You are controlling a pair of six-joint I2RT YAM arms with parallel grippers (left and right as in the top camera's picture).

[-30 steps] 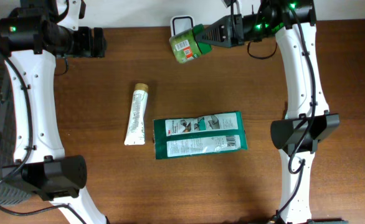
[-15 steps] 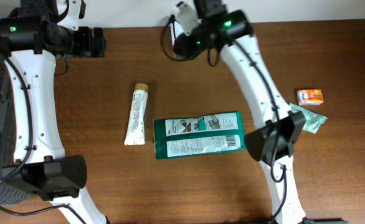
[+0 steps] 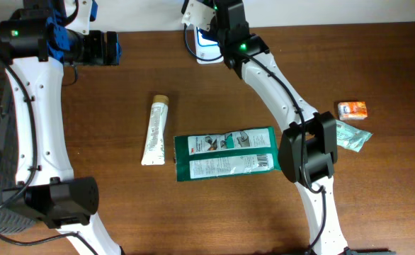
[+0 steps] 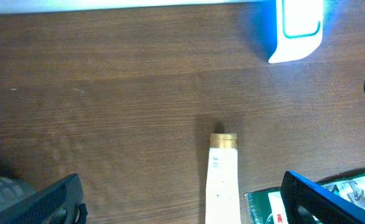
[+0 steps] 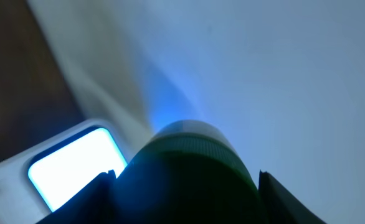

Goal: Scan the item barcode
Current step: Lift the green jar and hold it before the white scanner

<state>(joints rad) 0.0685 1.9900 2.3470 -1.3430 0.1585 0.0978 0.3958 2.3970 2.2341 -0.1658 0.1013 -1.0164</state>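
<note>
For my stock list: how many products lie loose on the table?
4: a white tube left of centre, a green package in the middle, a small orange box at the right, and a pale green packet just below it. The right arm may hide others.

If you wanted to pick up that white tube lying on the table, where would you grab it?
Probably the middle of the tube, from straight above, pinching across its narrow width. It lies flat and long, with its cap at the far end, and the green packet sits close beside its near end, so the middle looks freest.
</note>
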